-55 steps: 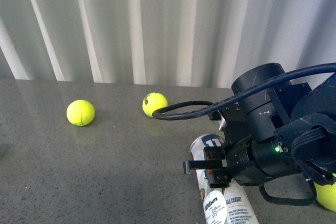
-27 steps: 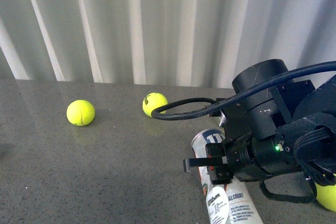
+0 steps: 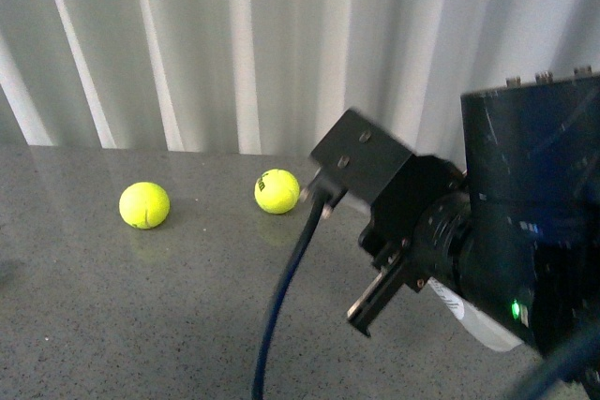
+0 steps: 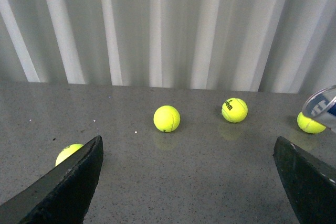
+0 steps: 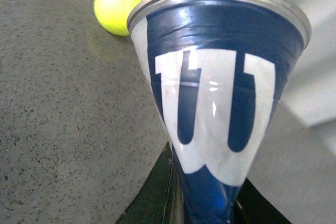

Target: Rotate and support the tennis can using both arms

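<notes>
In the right wrist view the tennis can [image 5: 218, 103] fills the picture, blue with a white W and a silver rim. My right gripper [image 5: 202, 205] is shut on its lower part and holds it off the table. In the front view the right arm [image 3: 497, 231] looms at the right and hides most of the can; only a white strip of the can [image 3: 478, 323] shows under the arm. In the left wrist view my left gripper [image 4: 189, 182] is open and empty above the table. The can's rim end [image 4: 323, 106] shows at that view's far edge.
Two yellow tennis balls [image 3: 144, 204] [image 3: 277, 190] lie on the grey table [image 3: 141, 306] before a white corrugated wall. The left wrist view shows several balls [image 4: 166, 118] [image 4: 234, 110] [image 4: 311, 123] [image 4: 68, 153]. Another ball [image 5: 116, 8] lies behind the can.
The right arm has risen and swung toward the camera with the can. The can has left its lying spot on the table and is now mostly hidden in the front view.
</notes>
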Controlling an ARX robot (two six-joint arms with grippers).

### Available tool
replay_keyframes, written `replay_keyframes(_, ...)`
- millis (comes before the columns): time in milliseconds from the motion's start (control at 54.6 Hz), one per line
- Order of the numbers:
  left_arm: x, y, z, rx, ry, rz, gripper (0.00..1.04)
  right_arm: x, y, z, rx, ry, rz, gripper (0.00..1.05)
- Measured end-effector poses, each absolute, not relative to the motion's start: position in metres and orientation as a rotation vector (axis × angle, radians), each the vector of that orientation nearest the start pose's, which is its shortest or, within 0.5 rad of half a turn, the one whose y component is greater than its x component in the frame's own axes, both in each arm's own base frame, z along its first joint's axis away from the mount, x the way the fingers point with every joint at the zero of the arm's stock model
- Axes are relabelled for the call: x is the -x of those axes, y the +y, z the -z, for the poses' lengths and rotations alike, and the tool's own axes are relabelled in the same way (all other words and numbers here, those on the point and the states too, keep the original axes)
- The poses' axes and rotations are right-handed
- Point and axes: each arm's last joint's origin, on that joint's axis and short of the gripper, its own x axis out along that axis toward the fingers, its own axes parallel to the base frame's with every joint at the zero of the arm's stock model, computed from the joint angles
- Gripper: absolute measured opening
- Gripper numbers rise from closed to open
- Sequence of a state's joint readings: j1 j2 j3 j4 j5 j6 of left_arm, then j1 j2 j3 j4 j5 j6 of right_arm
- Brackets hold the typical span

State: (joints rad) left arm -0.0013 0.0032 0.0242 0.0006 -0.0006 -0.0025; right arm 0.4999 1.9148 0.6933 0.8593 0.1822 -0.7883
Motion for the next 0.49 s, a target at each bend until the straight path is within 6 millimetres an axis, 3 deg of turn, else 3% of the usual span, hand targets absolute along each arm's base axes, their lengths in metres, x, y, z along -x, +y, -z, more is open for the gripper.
replay_keyframes(238, -0.096, 0.000, -0.172, 0.003, -0.022, 0.001, 0.98, -0.293, 0.158, -0.075, 1.281, 0.052, -0.624, 0.12)
replay_keyframes(329, -0.096, 0.000, -0.172, 0.003, -0.022, 0.001, 0.98, -0.295, 0.165, -0.064, 1.309, 0.045, -0.689, 0.12)
replay_keyframes(494, -0.096, 0.000, -0.172, 0.003, -0.022, 0.001, 0.98, -0.309, 0.200, -0.053, 1.289, 0.023, -0.785, 0.12)
